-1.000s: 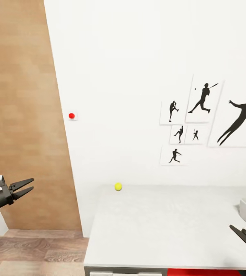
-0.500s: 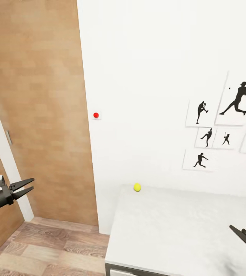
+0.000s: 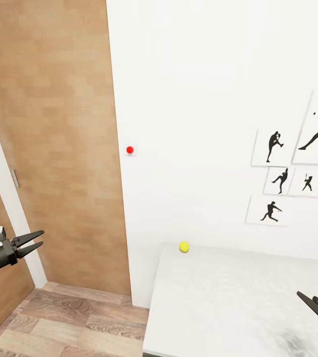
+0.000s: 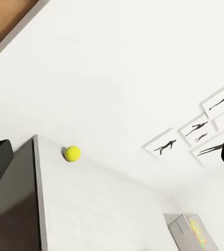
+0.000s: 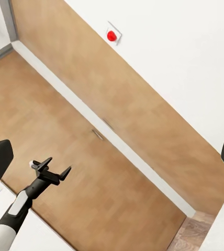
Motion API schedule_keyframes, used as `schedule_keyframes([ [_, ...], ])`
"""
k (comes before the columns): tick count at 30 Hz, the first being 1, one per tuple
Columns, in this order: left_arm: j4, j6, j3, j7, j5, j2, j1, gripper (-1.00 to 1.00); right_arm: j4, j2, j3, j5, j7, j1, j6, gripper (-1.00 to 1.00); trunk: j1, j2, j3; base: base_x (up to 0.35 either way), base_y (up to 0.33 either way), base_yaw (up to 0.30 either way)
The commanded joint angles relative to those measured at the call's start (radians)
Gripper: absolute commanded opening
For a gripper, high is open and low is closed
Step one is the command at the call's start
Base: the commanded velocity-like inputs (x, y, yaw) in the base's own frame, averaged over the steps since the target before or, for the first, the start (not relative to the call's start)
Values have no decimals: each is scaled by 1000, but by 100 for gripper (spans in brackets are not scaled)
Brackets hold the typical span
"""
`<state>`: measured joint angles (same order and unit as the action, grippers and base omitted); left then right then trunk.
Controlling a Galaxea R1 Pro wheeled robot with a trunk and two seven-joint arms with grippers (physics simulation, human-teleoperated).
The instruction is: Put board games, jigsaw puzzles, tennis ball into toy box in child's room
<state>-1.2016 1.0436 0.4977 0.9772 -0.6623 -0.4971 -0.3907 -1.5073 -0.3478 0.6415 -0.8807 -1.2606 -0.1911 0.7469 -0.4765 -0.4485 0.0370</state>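
Note:
The tennis ball (image 3: pixel 184 246) is small and yellow-green and rests on the far left corner of the light grey table (image 3: pixel 228 307), close to the wall. In the left wrist view the ball (image 4: pixel 72 153) lies near the table's (image 4: pixel 91 204) end, and the grey toy box (image 4: pixel 181 232) stands farther along with something multicoloured inside. My left gripper (image 3: pixel 41 237) hangs open and empty over the floor, well left of the table. Over the table's near right part my right gripper (image 3: pixel 306 296) is open and empty. The left gripper (image 5: pixel 52 170) also appears in the right wrist view.
A brown wooden door (image 3: pixel 55 124) fills the left, with wood-plank floor (image 3: pixel 70 322) below it. A red round knob (image 3: pixel 130 149) sits on the white wall, and black sports-silhouette posters (image 3: pixel 278 173) hang at the right.
The whole head view has swung left, so the camera has moved: the ball, knob and posters slid right and the toy box left the picture. Both grippers hold the same pose.

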Motion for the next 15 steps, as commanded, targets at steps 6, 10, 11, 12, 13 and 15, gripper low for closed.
schedule_keyframes([
  [6,0,4,1,5,3,0,0,100,-1,0,0,-6,2,-1,7,100,0,0,0,11,107,1],
  [10,0,4,1,5,3,0,0,100,0,0,0,-6,3,-1,8,100,0,0,0,2,169,0],
  [11,0,4,2,5,3,0,0,100,0,0,0,-6,3,-1,8,100,0,0,-1,1,82,0],
  [12,0,4,2,5,3,0,0,100,1,0,0,-6,3,-1,8,100,0,0,-2,1,66,0],
  [13,0,4,2,4,3,0,0,100,1,0,0,-6,3,-1,8,100,0,0,-2,1,52,0],
  [15,0,4,2,5,3,0,0,100,1,0,0,-6,3,-1,8,100,0,0,-5,0,30,0],
])
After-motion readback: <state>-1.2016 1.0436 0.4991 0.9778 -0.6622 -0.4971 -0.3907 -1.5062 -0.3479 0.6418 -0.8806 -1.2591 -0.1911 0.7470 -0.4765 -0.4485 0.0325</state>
